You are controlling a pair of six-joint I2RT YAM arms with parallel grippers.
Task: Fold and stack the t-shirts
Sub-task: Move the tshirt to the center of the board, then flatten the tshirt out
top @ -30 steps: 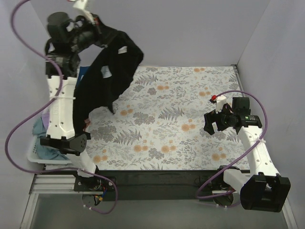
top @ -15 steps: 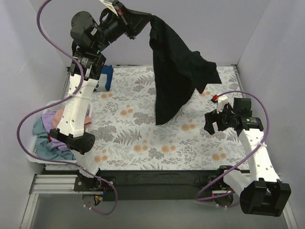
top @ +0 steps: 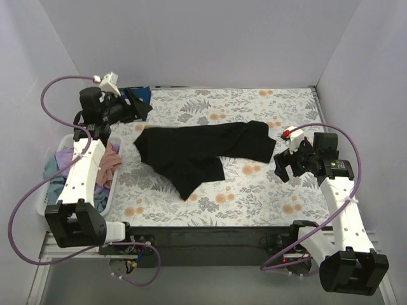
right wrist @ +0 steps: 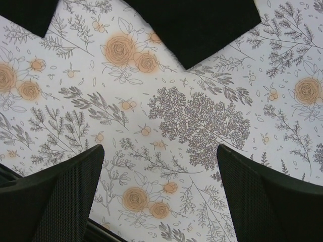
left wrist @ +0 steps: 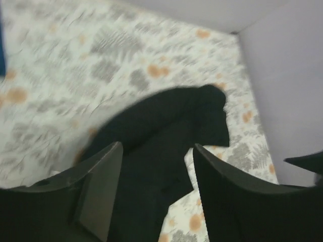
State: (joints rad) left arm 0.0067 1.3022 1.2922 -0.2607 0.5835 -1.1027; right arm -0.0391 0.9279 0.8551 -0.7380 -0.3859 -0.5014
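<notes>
A plain black t-shirt (top: 202, 152) lies rumpled and spread across the middle of the floral table cover; it also fills the centre of the left wrist view (left wrist: 166, 126). My left gripper (top: 142, 109) hovers at the back left, just off the shirt's left edge, open and holding nothing (left wrist: 156, 194). My right gripper (top: 286, 166) stands open over bare cover to the right of the shirt, empty (right wrist: 159, 189); the black t-shirt's edge (right wrist: 197, 25) shows at the top of its view. A navy blue t-shirt (top: 142, 95) lies at the back left corner.
A white plastic basket (top: 43, 207) stands on the table's left edge, holding pink (top: 112, 164), lavender (top: 63, 155) and teal-blue (top: 55, 185) t-shirts. Walls close in the back and both sides. The floral cover (top: 254, 190) lies flat.
The left arm swung the black t-shirt from high at the left across the table and let go. The shirt now lies on the cover and the arm has drawn back left. The right arm barely moved.
</notes>
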